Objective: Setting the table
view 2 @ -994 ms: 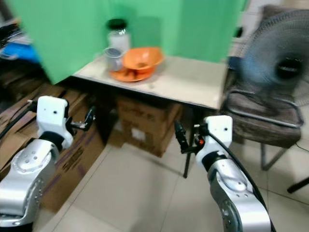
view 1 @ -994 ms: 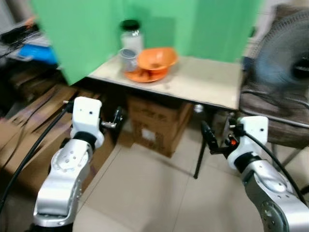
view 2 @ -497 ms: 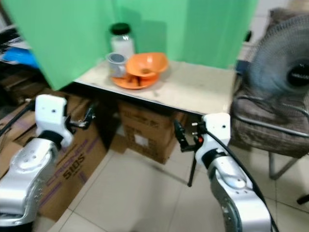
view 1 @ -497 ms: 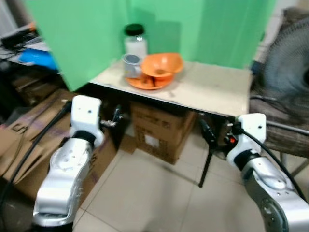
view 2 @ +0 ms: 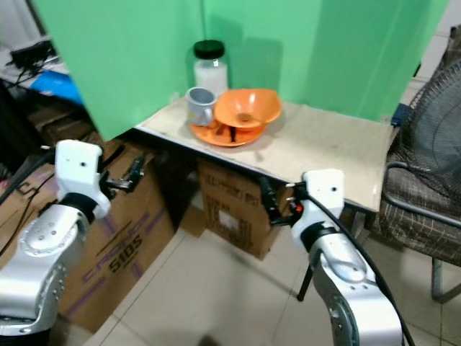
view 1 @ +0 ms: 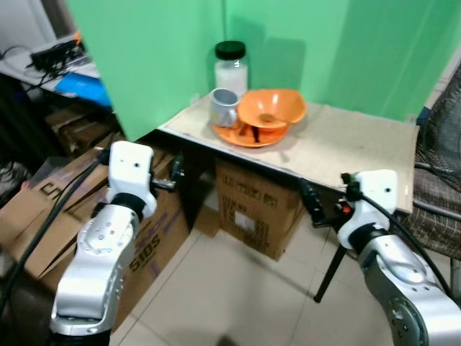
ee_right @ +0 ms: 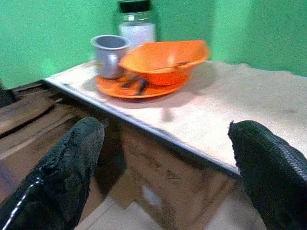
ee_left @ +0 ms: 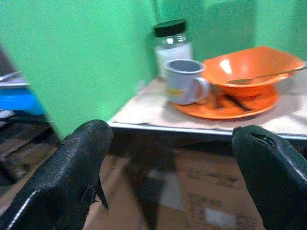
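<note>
While short of the table (view 1: pixel 338 148) | left gripper (ee_left: pixel 175 179), right gripper (ee_right: pixel 165 165): spread wide, empty | orange bowl (view 1: pixel 271 109), grey mug (view 1: pixel 223 107) on orange plate (view 1: pixel 241 135) at table's far corner.

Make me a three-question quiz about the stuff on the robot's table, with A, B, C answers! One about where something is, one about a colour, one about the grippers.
1. Where is the mug?
A. on the plate's edge, beside the bowl
B. on the floor
C. on the chair

2. What colour is the bowl?
A. blue
B. orange
C. white

3. How are the left gripper and right gripper?
A. both holding cups
B. both open, holding nothing
C. one holding the jar

Answers:
1 A, it sits on the plate, next to the bowl.
2 B, it is orange like the plate.
3 B, the wrist views show fingers wide apart with nothing between.
</note>
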You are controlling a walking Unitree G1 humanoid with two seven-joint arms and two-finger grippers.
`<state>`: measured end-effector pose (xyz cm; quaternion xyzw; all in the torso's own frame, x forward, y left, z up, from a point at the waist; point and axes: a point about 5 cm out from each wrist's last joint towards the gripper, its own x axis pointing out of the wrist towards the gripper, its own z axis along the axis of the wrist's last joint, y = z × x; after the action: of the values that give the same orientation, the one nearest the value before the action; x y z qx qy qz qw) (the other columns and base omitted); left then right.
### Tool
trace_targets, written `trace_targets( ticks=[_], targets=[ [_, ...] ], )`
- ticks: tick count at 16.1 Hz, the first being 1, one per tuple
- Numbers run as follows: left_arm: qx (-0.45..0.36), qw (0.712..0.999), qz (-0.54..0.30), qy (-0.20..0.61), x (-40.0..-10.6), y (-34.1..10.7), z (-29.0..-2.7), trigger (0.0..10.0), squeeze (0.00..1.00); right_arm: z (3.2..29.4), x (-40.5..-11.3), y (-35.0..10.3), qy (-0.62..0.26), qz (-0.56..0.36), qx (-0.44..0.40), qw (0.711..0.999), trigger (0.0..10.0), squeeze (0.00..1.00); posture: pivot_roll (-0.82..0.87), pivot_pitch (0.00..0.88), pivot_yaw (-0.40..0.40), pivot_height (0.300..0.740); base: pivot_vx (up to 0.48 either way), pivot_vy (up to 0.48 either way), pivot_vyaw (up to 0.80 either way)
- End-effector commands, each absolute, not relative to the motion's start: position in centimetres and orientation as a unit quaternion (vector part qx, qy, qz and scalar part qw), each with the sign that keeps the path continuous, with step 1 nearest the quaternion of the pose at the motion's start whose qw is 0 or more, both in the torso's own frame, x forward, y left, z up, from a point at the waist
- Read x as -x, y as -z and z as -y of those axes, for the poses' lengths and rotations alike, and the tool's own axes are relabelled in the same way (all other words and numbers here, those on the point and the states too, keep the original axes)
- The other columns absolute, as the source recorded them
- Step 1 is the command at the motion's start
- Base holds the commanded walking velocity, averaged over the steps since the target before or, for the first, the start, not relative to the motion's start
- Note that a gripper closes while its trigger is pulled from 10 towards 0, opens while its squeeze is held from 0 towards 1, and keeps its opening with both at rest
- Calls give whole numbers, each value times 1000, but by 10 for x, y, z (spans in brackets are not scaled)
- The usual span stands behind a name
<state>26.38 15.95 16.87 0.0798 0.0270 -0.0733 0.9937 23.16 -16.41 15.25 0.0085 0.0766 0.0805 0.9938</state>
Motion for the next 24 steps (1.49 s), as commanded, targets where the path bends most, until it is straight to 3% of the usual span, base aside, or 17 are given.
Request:
trace_targets(
  ticks=[1, 16, 24],
  targets=[
    [-88, 993, -19, 75, -264, -173, -160, 10000, 0, 165, -233, -154, -77, -70, -13, 994, 10000, 0, 60, 0, 64, 740, 307, 0, 0],
    [-95, 992, -17, 81, -264, -173, -160, 10000, 0, 163, -234, -155, -84, -65, -23, 994, 10000, 0, 66, 0, 53, 740, 307, 0, 0],
    [-114, 987, -20, 110, -262, -173, -161, 10000, 0, 162, -233, -158, -71, -42, -38, 996, 10000, 0, 89, 0, 89, 740, 307, 0, 0]
  ],
)
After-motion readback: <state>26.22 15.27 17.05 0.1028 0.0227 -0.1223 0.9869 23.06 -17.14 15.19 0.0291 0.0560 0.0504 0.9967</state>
